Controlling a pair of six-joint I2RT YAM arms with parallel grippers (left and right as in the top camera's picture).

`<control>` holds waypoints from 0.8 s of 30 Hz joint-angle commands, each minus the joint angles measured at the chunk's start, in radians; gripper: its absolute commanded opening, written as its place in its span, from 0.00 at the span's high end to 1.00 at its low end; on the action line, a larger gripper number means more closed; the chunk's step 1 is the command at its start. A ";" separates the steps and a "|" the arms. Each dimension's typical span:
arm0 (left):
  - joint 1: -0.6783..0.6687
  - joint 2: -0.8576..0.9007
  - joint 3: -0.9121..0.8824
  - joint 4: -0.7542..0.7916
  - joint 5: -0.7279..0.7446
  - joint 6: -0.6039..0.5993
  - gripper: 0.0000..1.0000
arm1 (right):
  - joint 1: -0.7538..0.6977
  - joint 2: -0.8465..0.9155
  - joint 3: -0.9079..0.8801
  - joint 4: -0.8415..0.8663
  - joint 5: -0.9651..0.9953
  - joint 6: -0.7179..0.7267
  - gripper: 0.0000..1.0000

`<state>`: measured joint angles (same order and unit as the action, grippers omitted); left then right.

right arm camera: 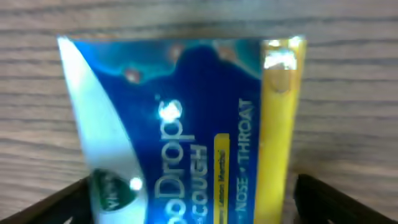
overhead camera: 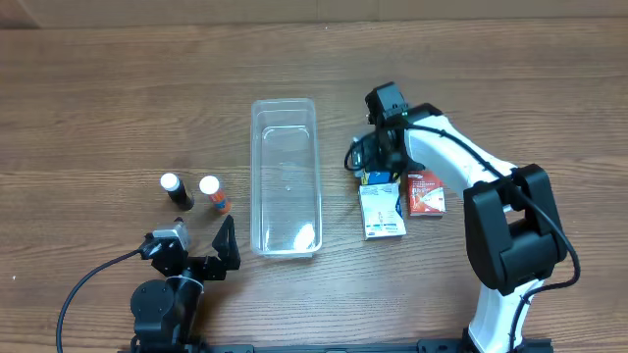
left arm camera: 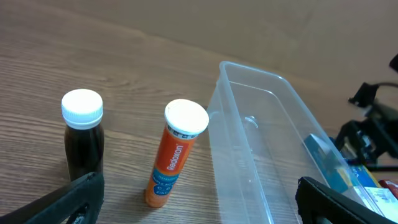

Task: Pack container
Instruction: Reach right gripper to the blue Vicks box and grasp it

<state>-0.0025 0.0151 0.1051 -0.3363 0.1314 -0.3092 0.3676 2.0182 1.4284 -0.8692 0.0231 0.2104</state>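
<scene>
One clear, transparent plastic rectangular container, long and narrow, with rounded corners and a rim. It lies flat at mid-table with its long axis running away from the robot, and the overhead view shows nothing inside.

Handling, as a judgement:
- Light, with thin, smooth walls that are likely slippery and may flex if squeezed.
- The stiffest hold is probably the rim on a short end.
- It looks best left where it stands and filled from above.

Two upright bottles to its left, well apart from it:
- Dark brown bottle with white cap.
- Orange tube with white cap, just beside the brown one.

Three flat packets to its right, close together:
- Blue-and-yellow cough-drop packet.
- White-and-blue packet.
- Red-and-white packet.

All three are likely light and firm-edged, and best pinched across the narrow width.

Two grippers:
- Left gripper is raised at the near edge with fingers spread wide, holding nothing and facing the bottles and container.
- Right gripper is directly over the blue packet with fingers apart to either side of it. Whether they touch it cannot be told.
</scene>
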 commanded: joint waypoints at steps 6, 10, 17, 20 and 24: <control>-0.005 -0.010 -0.003 0.001 0.007 -0.009 0.00 | 0.059 -0.143 0.179 -0.051 0.054 0.007 0.00; -0.005 -0.010 -0.003 0.001 0.007 -0.009 0.00 | 0.040 -0.140 0.156 -0.048 0.092 0.006 0.00; -0.005 -0.010 -0.003 0.001 0.007 -0.009 0.00 | -0.038 -0.080 0.051 -0.016 0.000 -0.010 0.00; -0.005 -0.010 -0.003 0.001 0.007 -0.009 0.00 | -0.043 -0.021 0.009 0.008 -0.025 -0.037 0.00; -0.005 -0.010 -0.003 0.001 0.007 -0.009 0.00 | -0.029 0.017 -0.003 0.042 -0.130 -0.107 0.00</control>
<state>-0.0025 0.0151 0.1051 -0.3363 0.1318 -0.3092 0.3183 2.0079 1.4387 -0.8459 -0.0158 0.1627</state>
